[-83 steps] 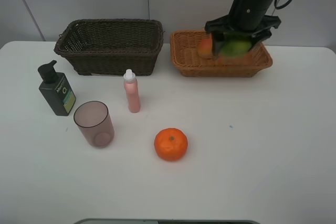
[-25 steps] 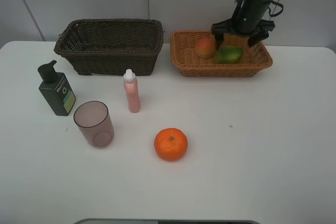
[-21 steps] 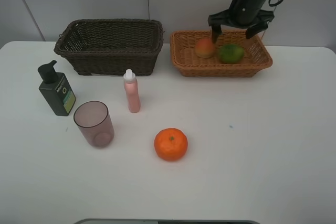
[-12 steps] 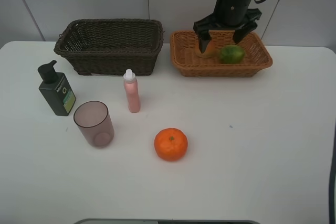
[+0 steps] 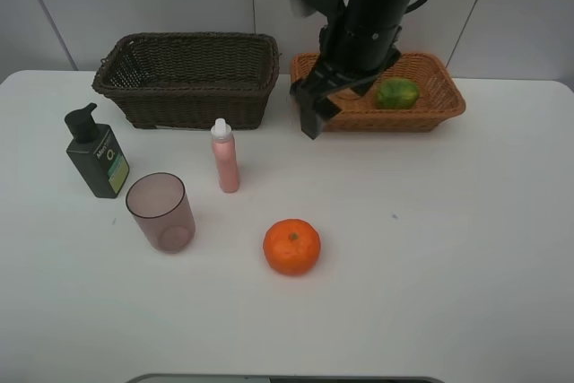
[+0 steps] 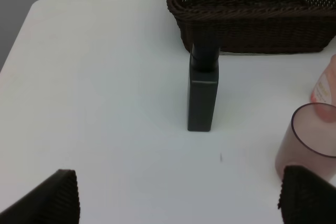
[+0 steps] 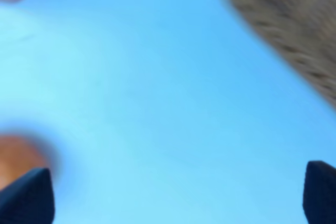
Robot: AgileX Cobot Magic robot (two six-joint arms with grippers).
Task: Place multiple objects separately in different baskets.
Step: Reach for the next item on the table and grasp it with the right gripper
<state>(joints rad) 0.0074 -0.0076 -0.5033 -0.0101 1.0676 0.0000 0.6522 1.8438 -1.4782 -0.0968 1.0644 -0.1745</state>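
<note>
The orange [image 5: 291, 247] lies on the white table, front middle. The green fruit [image 5: 396, 92] lies in the orange-tan basket [image 5: 421, 118]; the red-yellow fruit is hidden behind my right arm. My right gripper [image 5: 321, 107] is open and empty, above that basket's left front corner. Its wrist view is blurred, with the gripper [image 7: 173, 198] open and the orange [image 7: 18, 156] at one edge. The dark green pump bottle [image 5: 96, 152], the pinkish cup [image 5: 161, 213] and the small pink bottle [image 5: 225, 157] stand at the left. My left gripper [image 6: 178, 203] is open, short of the pump bottle [image 6: 203, 90].
The dark brown basket [image 5: 188, 78] stands at the back left, with nothing visible inside; it also shows in the left wrist view [image 6: 252, 19] behind the pump bottle. The cup [image 6: 310, 140] and pink bottle [image 6: 325, 82] sit at that view's edge.
My right gripper let go of the green fruit in the orange-tan basket, rose, and swung left and forward over the basket's left front corner. Everything else stayed put.
</note>
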